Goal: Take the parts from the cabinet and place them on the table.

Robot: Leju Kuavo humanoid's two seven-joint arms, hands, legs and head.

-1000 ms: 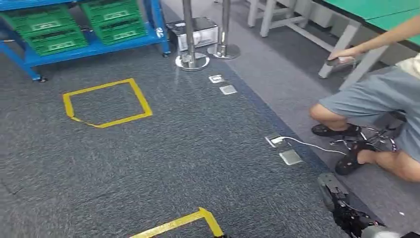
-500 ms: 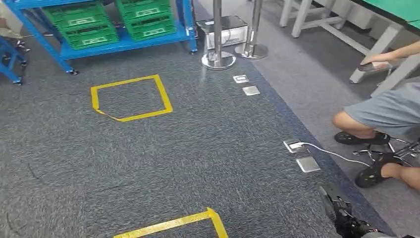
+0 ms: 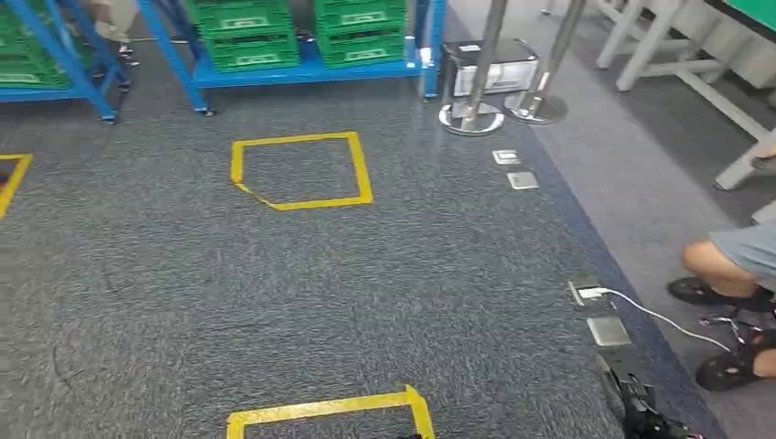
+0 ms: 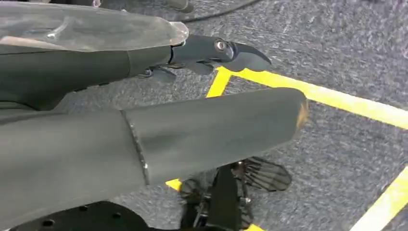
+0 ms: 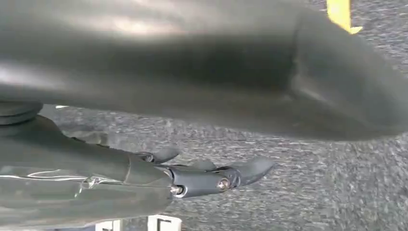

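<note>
Hanging low over the carpet (image 3: pixel 366 274), the left hand (image 4: pixel 144 130) carries nothing; its thick grey thumb and darker fingers (image 4: pixel 226 50) lie stretched out and apart above a yellow tape line. The right hand (image 5: pixel 202 178) hangs the same way, fingers extended and spread over bare grey carpet, holding nothing; in the head view it shows dark at the near right (image 3: pixel 631 402).

Far across the floor stands the blue cabinet (image 3: pixel 302 73), its low shelf carrying two stacks of green crates (image 3: pixel 242 32); what lies inside them cannot be made out. A second blue rack (image 3: pixel 55 82) with more green crates stands at the far left. No part is in either hand.

On the carpet, a yellow tape square (image 3: pixel 302 169) lies before the cabinet, and another tape outline (image 3: pixel 329 412) lies at the near edge. Two chrome posts (image 3: pixel 476 82) on round bases stand far right of the cabinet, with a small box (image 3: pixel 485 69) behind them. Metal floor plates (image 3: pixel 523 180) run along the carpet's right border, one with a white cable (image 3: pixel 659 315) plugged in. A seated person's knee (image 3: pixel 732 261) and dark sandals (image 3: pixel 714 293) show at the right, beside grey table legs (image 3: pixel 659 55).
</note>
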